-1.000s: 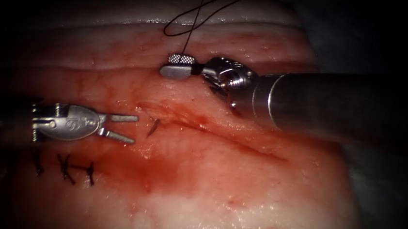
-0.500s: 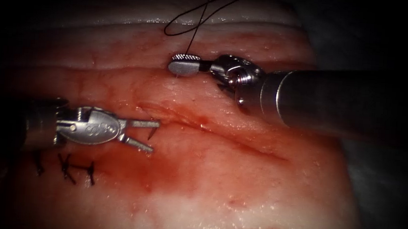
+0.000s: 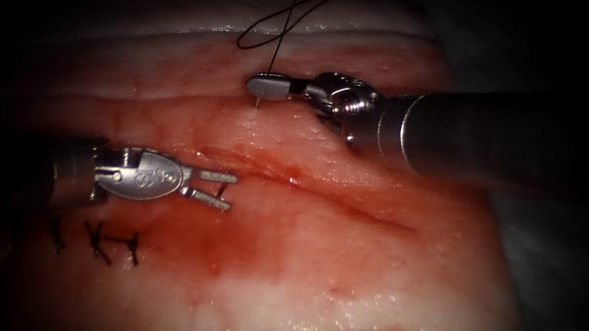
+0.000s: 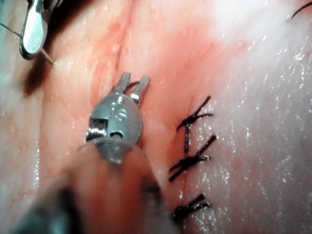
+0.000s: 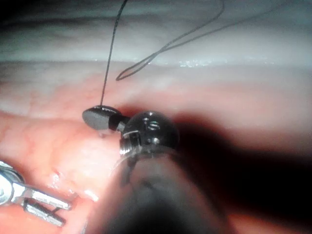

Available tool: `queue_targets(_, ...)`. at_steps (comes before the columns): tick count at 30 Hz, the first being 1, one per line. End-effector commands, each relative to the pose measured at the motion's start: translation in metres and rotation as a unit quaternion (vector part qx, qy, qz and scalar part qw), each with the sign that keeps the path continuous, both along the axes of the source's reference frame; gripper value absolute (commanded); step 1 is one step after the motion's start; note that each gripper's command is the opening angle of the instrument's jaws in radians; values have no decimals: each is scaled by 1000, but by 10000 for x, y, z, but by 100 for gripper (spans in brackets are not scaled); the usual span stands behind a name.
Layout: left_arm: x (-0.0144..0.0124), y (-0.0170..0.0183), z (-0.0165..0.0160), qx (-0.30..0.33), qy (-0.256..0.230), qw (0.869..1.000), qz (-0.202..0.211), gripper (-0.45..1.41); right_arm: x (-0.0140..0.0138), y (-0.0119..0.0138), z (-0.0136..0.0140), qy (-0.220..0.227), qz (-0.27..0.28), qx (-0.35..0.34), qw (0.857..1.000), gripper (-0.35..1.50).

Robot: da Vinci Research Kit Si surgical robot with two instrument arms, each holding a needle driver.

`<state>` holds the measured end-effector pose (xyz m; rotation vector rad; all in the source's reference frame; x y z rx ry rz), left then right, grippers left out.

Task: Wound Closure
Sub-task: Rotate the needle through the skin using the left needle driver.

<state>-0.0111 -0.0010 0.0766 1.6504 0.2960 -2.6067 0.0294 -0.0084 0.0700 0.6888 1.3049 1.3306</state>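
Note:
The cut (image 3: 320, 192) runs across the tissue (image 3: 342, 274). My right tool (image 3: 269, 86) sits beyond the cut near its left end, jaws shut on the back end of the needle (image 3: 258, 102), which stands in the tissue below them. The left wrist view shows that tool (image 4: 31, 34) and the needle (image 4: 47, 57) entering the tissue. The needle's dark tip (image 3: 222, 193) comes out on the near side of the cut. My left tool (image 3: 219, 188) has its open jaws on either side of that tip. Black thread (image 3: 277, 27) rises from the right jaws and loops.
Three finished dark stitches (image 3: 95, 241) lie below the left tool, also seen as stitches (image 4: 195, 146) beside it. Red fluid (image 3: 231, 252) stains the tissue on the near side of the cut. The right shaft (image 3: 493, 135) crosses the far right part of the tissue.
My left tool slid right until its jaws reached the needle tip, and they narrowed round it. The right tool's jaws went from open to shut on the needle's back end.

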Motion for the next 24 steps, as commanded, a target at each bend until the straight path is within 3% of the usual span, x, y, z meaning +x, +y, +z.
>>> queue_targets(1,-5,2,5,1,0,1000,-2,-45,7,3,4,-1,1,-1,1000,-35)
queue_targets(6,-3,4,-4,40,-12,999,-5,-45,6,3,4,-1,4,-1,1000,-35)
queue_targets(13,3,8,-24,171,-33,985,-17,-45,6,2,3,-1,3,-1,1000,-30)
queue_targets(14,3,9,-26,179,-35,983,-15,-45,6,2,3,-1,3,-1,1000,4)
queue_targets(15,3,10,-29,185,-40,982,-11,-45,6,2,3,0,4,-2,1000,22)
queue_targets(16,3,11,-33,186,-47,981,-3,-45,7,2,4,1,6,-2,1000,91)
queue_targets(17,2,11,-35,186,-50,981,2,-45,7,2,4,2,8,-7,1000,108)
queue_targets(19,1,10,-36,185,-53,981,6,-45,9,3,4,7,15,-16,1000,131)
queue_targets(24,-1,9,-36,181,-55,982,9,-45,9,4,5,-7,27,-35,999,138)
